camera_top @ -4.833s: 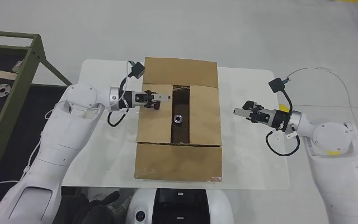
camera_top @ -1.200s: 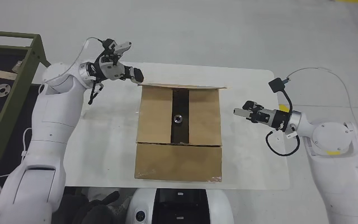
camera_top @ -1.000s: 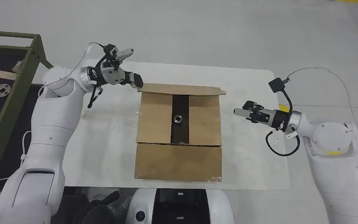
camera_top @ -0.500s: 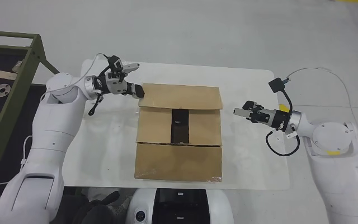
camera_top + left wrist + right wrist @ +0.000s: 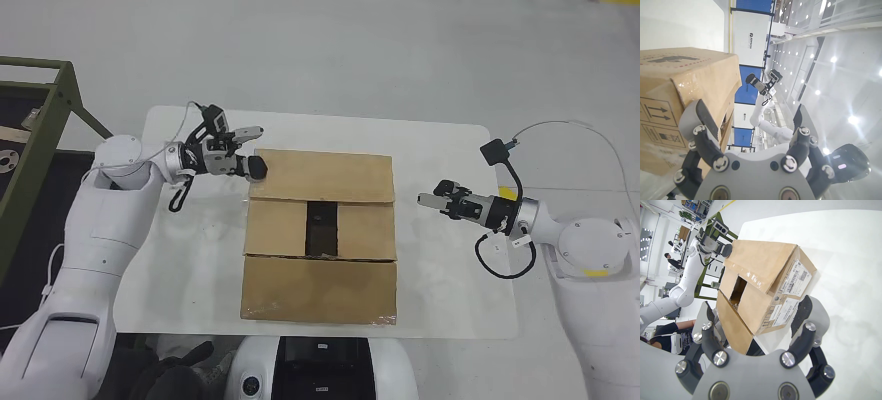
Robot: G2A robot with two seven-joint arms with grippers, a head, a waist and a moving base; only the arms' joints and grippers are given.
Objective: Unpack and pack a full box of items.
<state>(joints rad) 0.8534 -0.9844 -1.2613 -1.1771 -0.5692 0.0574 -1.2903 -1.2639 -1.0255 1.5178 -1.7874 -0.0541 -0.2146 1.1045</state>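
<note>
Left fingers (image 5: 704,117): spread, 1 pad against the box's corner edge, nothing pinched.
Right fingers (image 5: 800,313): spread, empty, well apart from the box.
Table (image 5: 440,280): white, across the middle of the top view.
Box (image 5: 275,230): cardboard, centre of frame on the table, 2 side flaps folded in.
Near flap (image 5: 318,290): open, spread toward the bottom of the frame.
Far flap (image 5: 320,177): lying down over the box's upper part.
Slot (image 5: 322,225): dark gap between the side flaps, contents unreadable.
Left gripper (image 5: 255,167): upper left of the box, at the far flap's left end.
Right gripper (image 5: 425,199): right of the box, over bare table.
Change: earlier the far flap stood upright; the left arm has pushed it flat, shortening the slot. Right arm unmoved.
Meaning: looks like the closing stage of packing; the near flap likely folds next.
</note>
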